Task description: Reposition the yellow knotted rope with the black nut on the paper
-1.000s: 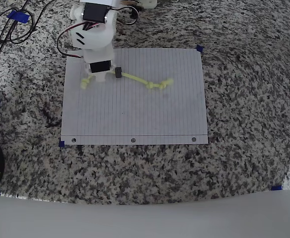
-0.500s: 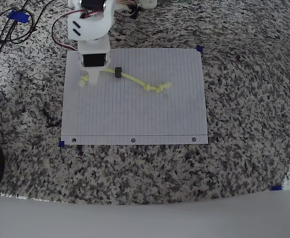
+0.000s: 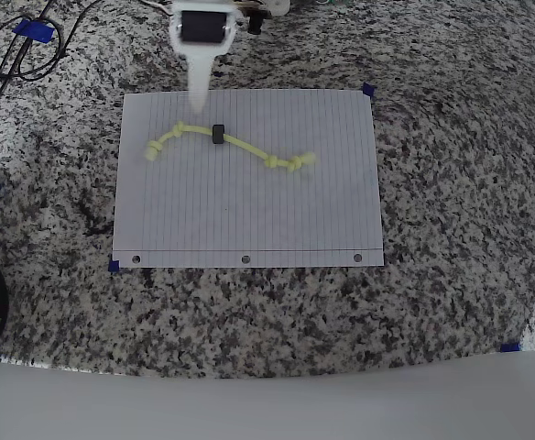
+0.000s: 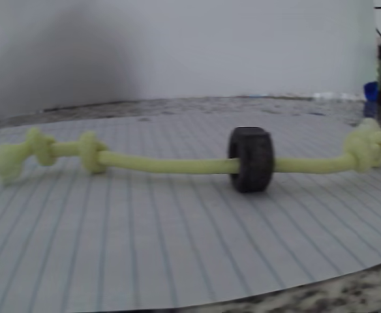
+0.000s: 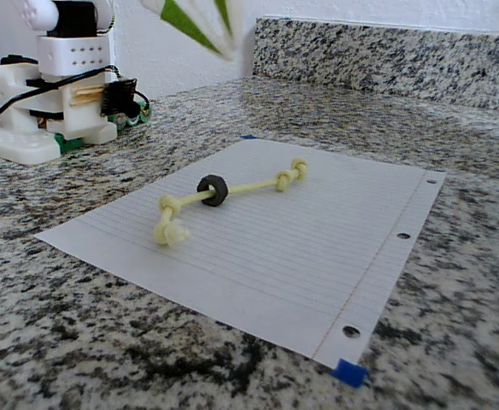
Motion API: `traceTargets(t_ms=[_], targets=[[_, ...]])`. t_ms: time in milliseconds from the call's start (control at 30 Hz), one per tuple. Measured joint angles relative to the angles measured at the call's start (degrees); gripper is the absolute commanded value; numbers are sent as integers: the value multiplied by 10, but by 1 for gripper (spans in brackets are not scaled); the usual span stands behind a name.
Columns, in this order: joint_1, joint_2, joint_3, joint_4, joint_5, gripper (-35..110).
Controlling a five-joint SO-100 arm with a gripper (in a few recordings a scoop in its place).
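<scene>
Yellow knotted rope (image 3: pixel 235 145) is lying loose across upper paper (image 3: pixel 249 220), black nut (image 3: pixel 218 135) threaded on. Gripper (image 3: pixel 197 92) is being held above far edge; finger state cannot be told. Risk: nut being rolled, cord dragged.

The yellow knotted rope (image 4: pixel 158 163) looks like soft, matt fibre cord, fuzzy at its frayed ends. The black nut (image 4: pixel 251 159) threaded on it has a dull, slightly rough dark surface without shine. The paper (image 3: pixel 249 202) below the gripper (image 3: pixel 197 92) is smooth, flat, matt white sheet with fine ruled lines. The countertop (image 3: pixel 451 183) is speckled granite-like stone, polished smooth. The gripper appears white moulded plastic, matt.
</scene>
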Motion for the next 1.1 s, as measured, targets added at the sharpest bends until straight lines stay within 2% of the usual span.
traceTargets(t_ms=[367, 1100], targets=[[-54, 207, 134, 134, -24, 0], [-54, 406, 301, 180, -29, 0]])
